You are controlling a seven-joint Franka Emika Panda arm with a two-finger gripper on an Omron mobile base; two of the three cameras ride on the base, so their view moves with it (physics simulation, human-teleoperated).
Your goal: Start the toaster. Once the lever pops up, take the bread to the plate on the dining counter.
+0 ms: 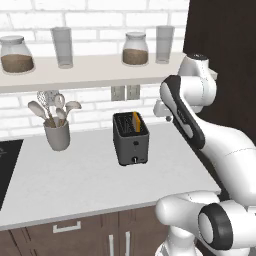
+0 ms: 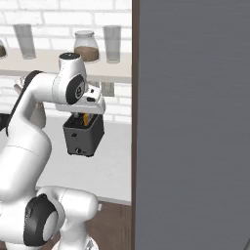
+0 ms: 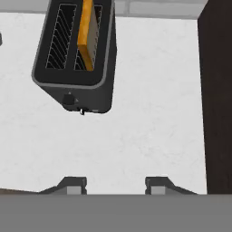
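toaster [image 2: 84,135] top hidden behind arm, bread [image 3: 88,34] cut off (top edge)

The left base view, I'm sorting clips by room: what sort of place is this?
A kitchen, rendered: a toaster with bread on a pale worktop, a utensil cup, and jars on a shelf.

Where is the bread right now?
The bread stands upright in one slot of the toaster, the slot farther from the utensil cup, on the pale worktop below the shelf of jars.
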